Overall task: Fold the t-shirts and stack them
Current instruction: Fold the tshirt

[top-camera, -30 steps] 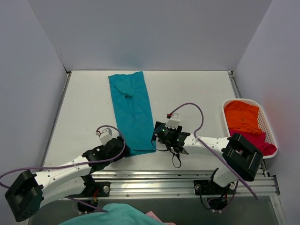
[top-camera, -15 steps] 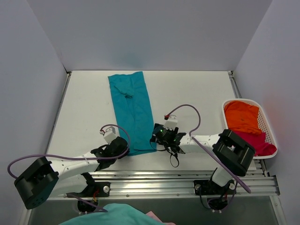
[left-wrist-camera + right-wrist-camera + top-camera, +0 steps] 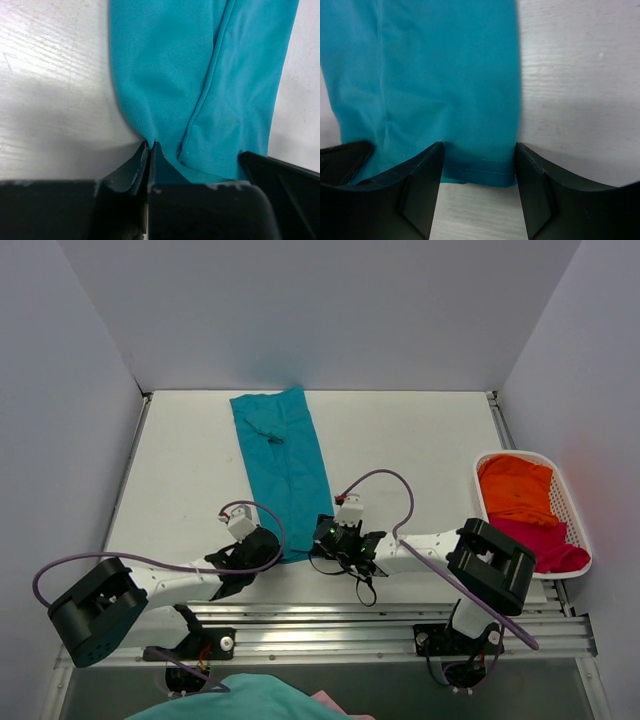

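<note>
The teal t-shirt (image 3: pixel 283 465) is laid in a long folded strip on the bench (image 3: pixel 400 440); its near hem is nipped by the closed left tool (image 3: pixel 150 150) and straddled by the parted right tool (image 3: pixel 477 150). The orange t-shirt (image 3: pixel 515 490) and the magenta t-shirt (image 3: pixel 548 540) are seen unfolded in the basket (image 3: pixel 572 508); the hem corners are hidden from above

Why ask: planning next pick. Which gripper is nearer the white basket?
Right: right gripper sits at the teal shirt's near corner toward the basket; left gripper pinches the opposite corner.
</note>
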You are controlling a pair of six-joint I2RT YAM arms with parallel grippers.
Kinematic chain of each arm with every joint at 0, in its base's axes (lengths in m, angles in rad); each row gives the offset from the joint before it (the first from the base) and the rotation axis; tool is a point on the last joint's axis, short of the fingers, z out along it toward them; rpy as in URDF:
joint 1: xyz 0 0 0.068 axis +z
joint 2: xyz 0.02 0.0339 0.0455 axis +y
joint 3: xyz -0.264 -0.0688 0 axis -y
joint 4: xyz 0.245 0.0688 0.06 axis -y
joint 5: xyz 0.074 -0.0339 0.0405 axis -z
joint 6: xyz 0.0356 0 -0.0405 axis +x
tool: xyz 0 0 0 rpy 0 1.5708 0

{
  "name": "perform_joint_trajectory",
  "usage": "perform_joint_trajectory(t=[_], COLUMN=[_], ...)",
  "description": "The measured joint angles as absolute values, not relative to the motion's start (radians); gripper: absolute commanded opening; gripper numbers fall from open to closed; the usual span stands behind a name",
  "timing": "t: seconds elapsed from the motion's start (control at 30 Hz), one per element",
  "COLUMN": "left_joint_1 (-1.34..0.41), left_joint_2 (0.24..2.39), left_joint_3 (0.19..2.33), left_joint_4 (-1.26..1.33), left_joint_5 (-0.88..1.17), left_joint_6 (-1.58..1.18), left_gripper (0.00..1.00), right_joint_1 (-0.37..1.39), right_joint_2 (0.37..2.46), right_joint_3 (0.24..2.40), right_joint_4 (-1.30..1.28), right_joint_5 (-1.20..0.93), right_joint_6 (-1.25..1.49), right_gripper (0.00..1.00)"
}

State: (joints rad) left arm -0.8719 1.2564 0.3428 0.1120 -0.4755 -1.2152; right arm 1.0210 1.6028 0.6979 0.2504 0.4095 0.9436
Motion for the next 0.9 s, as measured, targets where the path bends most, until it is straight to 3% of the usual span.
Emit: perform_joint_trajectory(t=[0.1,0.27,0.33,0.5,0.73,0.9], left_joint_1=[-0.871,-0.871,-0.871,-0.872,-0.872,-0.872], left_joint_2=[1.278,1.285,1.282,1.233,1.15,1.134], left_joint_3=[0.345,0.345,0.344,0.327,0.305,0.304], left_joint_4=[0.146,0.162,0.159,0.115,0.025,-0.005], left_joint_5=[-0.475,-0.475,-0.476,-0.476,-0.49,-0.503], left_joint_6=[-1.215,-1.214,-1.214,-1.212,-1.211,-1.21], left_gripper=[0.02,0.02,0.02,0.02,0.02,0.02], right_joint_1=[1.052,1.065,1.065,1.065,1.067,1.063], right_joint_2=[1.629,1.662,1.665,1.665,1.648,1.623], right_joint_3=[0.723,0.743,0.743,0.743,0.743,0.729], right_joint_4=[0.25,0.255,0.253,0.246,0.19,0.139], right_joint_5=[0.411,0.411,0.412,0.426,0.464,0.5], right_joint_6=[0.945,0.954,0.962,0.973,0.994,0.996], right_gripper=[0.43,0.14,0.09,0.1,0.3,0.3])
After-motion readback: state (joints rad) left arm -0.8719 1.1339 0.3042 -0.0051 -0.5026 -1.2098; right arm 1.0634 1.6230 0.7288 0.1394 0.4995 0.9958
